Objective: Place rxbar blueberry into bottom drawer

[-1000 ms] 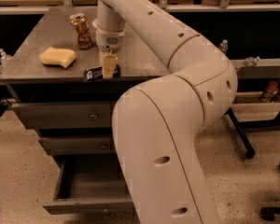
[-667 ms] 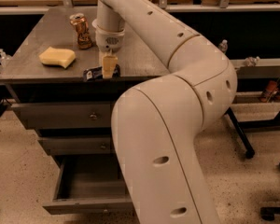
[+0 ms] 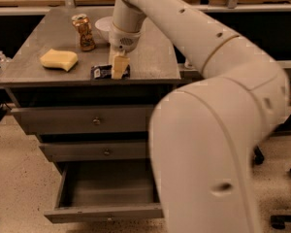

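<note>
The rxbar blueberry (image 3: 101, 72), a dark navy bar, is held in my gripper just above the front edge of the grey cabinet top (image 3: 150, 57). My gripper (image 3: 119, 67) points straight down onto the bar's right end and holds it. The bottom drawer (image 3: 102, 212) is pulled open below, and its grey box-like inside shows nothing in it. My large white arm fills the right half of the view and hides the drawers' right side.
A yellow sponge (image 3: 58, 59) lies on the left of the top. A brown can (image 3: 83, 31) and a white bowl (image 3: 103, 27) stand behind the bar. Two upper drawers with knobs (image 3: 96, 121) are closed. Chair wheels (image 3: 281, 221) stand at the right.
My gripper has just lifted the bar at the front edge. The near part of my arm has shifted to the right in the view.
</note>
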Controlling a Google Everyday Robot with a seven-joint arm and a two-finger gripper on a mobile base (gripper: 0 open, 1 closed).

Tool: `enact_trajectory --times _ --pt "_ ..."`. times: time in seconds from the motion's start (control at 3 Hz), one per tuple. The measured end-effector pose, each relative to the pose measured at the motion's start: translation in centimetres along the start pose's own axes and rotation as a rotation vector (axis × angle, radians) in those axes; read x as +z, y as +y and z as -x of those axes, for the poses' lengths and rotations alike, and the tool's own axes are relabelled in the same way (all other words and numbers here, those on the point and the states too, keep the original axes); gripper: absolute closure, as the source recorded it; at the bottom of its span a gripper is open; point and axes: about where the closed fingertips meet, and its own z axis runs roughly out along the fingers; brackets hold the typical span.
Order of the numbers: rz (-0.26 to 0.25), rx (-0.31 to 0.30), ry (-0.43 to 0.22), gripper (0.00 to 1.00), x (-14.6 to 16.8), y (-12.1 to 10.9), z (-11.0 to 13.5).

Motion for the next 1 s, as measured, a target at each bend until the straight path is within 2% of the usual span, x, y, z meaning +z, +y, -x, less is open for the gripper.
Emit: enact_trajectory --times 0.33,0.67,1.0 --pt "-0.186 0.048 -0.085 1.00 -6.7 3.0 -0.9" --pt "-0.300 0.059 -0.115 1.00 -10.5 5.8 -1.5" --pt "-0.290 0.080 -0.127 1.00 -9.9 5.4 -2.1"
